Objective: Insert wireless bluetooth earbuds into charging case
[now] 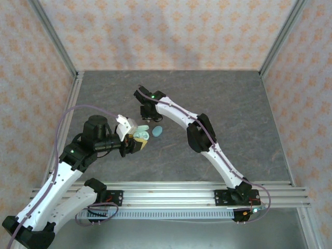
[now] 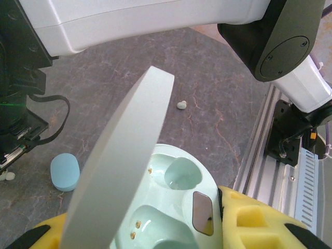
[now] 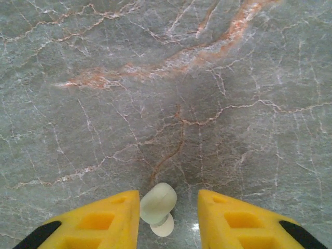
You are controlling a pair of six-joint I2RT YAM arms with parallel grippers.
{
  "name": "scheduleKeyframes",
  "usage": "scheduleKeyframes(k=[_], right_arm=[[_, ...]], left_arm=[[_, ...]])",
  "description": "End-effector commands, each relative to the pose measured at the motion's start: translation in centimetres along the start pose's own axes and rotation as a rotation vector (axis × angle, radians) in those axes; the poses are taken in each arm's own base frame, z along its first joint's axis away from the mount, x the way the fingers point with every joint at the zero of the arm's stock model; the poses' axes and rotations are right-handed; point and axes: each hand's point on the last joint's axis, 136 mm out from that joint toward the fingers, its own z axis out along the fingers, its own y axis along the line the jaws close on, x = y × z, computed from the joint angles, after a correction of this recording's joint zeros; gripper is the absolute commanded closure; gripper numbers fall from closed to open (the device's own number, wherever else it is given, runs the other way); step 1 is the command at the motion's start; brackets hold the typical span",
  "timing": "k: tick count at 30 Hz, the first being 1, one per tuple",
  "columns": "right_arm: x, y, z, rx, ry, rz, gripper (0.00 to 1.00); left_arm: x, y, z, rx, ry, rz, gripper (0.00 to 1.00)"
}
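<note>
Though open, case (image 2: 162, 201) (mint) in claw (image 2: 167, 236)

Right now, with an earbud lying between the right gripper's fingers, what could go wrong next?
1. The earbud lies off-centre between the open jaws of the right gripper, close to one finger. Closing may flick this small, rounded piece away instead of pinching it.
2. The left gripper holds the charging case with its lid raised over the sockets. The lid might obstruct the approach.
</note>
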Motion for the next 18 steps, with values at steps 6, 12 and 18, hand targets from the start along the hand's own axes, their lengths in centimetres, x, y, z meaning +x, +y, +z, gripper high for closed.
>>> scheduleKeyframes(k=[6, 12, 18], right_arm=[[0.2, 0.1, 1.6, 0.017, -0.001, 0.006, 0.69], [0.6, -0.1, 1.7, 0.025, 0.015, -0.006, 0.76], [0.8, -1.4, 0.1, 0.039, 0.044, -0.011, 0.85]], left_arm=[[0.4, 0.3, -0.4, -0.025, 0.007, 0.02, 0.87], [0.4, 0.2, -0.4, -0.023, 0.005, 0.02, 0.87], [0.3, 0.1, -0.4, -0.012, 0.0, 0.015, 0.87]])
